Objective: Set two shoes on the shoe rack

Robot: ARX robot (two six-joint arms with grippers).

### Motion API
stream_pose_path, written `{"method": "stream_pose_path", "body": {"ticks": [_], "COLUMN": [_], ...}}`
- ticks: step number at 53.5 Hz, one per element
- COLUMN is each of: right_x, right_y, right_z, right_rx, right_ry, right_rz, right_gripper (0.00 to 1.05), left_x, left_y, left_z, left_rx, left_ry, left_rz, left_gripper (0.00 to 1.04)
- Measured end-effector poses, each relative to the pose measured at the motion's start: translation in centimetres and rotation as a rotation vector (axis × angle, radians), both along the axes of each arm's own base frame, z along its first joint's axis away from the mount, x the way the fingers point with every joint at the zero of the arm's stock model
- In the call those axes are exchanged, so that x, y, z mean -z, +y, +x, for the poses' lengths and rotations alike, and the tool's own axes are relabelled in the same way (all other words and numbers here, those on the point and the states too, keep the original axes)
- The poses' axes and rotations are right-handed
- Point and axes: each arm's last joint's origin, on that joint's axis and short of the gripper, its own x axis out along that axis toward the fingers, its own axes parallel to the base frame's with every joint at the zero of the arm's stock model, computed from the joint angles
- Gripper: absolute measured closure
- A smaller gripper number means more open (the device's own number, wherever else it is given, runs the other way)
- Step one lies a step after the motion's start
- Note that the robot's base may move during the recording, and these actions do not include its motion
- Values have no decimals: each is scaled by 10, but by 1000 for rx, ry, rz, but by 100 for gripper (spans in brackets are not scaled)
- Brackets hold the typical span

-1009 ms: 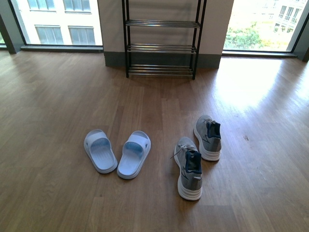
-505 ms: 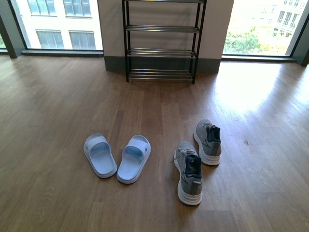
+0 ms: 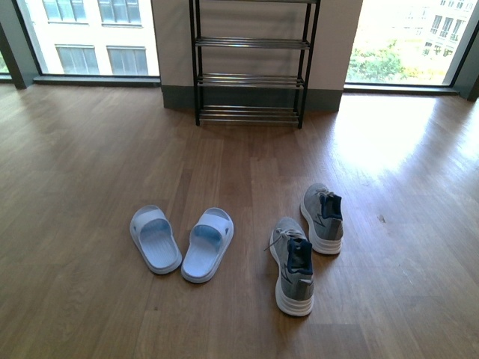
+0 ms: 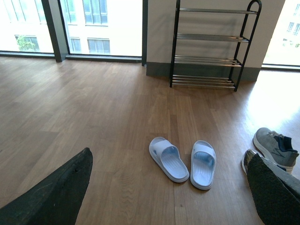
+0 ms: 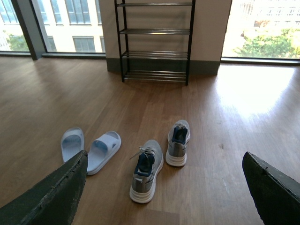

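Two pale blue slide sandals point(image 3: 156, 238) point(image 3: 207, 243) lie side by side on the wooden floor, left of centre. To their right lie two grey sneakers point(image 3: 293, 263) point(image 3: 322, 217), heels towards me. The shoe rack point(image 3: 251, 78) stands against the far wall, its chrome bars bare. Neither arm shows in the front view. My left gripper point(image 4: 168, 157) is open and hangs above the floor short of the sandals point(image 4: 168, 159). My right gripper point(image 5: 165, 157) is open and hangs short of the sneakers point(image 5: 146, 168), holding nothing.
Bare wooden floor point(image 3: 247, 164) runs from the shoes to the rack. Tall windows point(image 3: 90, 34) flank the wall section behind the rack. A bright patch of sunlight point(image 3: 389, 134) lies on the floor at the right.
The front view has shifted so the rack and shoes sit slightly lower in the picture, and more of the rack shows. The shoes have not moved on the floor.
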Motion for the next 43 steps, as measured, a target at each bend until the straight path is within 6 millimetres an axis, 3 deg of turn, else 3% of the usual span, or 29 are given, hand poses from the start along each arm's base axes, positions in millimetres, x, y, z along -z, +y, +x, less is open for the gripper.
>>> {"method": "stream_pose_path", "body": {"ticks": [43], "right_x": [0], "right_y": [0], "right_z": [0], "right_rx": [0], "right_ry": [0], "right_rz": [0], "right_gripper": [9], "left_x": [0], "left_y": [0], "left_z": [0], "left_rx": [0], "left_ry": [0], "left_rz": [0], "left_gripper": [9]}}
